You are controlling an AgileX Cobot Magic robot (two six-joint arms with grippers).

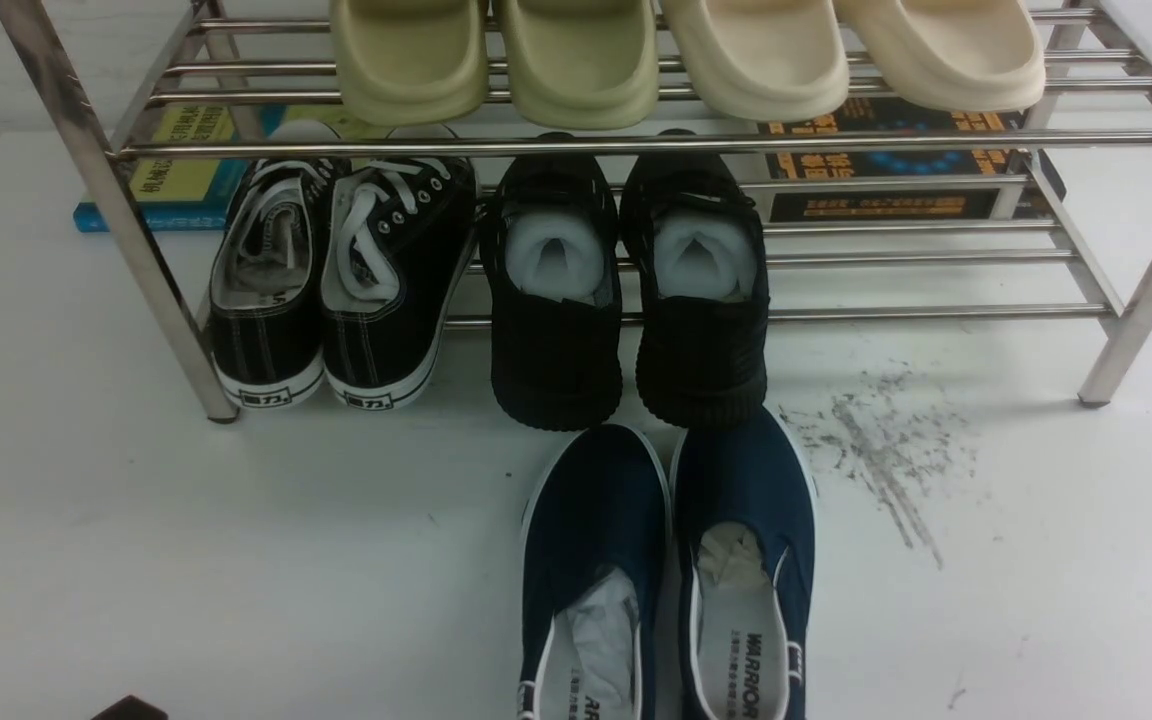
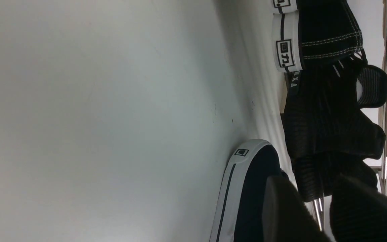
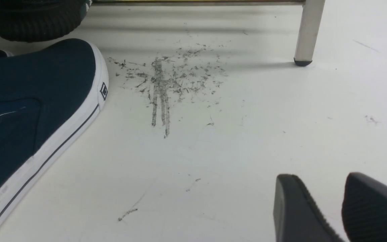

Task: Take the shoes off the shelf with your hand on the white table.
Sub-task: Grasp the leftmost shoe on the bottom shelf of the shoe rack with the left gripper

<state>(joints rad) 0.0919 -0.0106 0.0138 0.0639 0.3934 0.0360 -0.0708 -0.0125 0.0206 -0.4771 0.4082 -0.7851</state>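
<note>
The shoes' (image 1: 376, 330) toes partly hidden behind a shelf (image 1: 636, 145) rod — navy slip-ons' (image 1: 596, 510) heels cut off.

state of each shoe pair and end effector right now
black canvas lace-up sneakers: on lower tier of steel-rod shelf, ungripped
all-black knit shoes: same tier, white stuffing inside
navy slip-on shoes: on glossy white table
left end effector: open, empty
right end effector: open, empty

Bright even light, glare on white table (image 1: 116, 560), soft shelf (image 1: 936, 140) shadows, left wrist view dimmer
</note>
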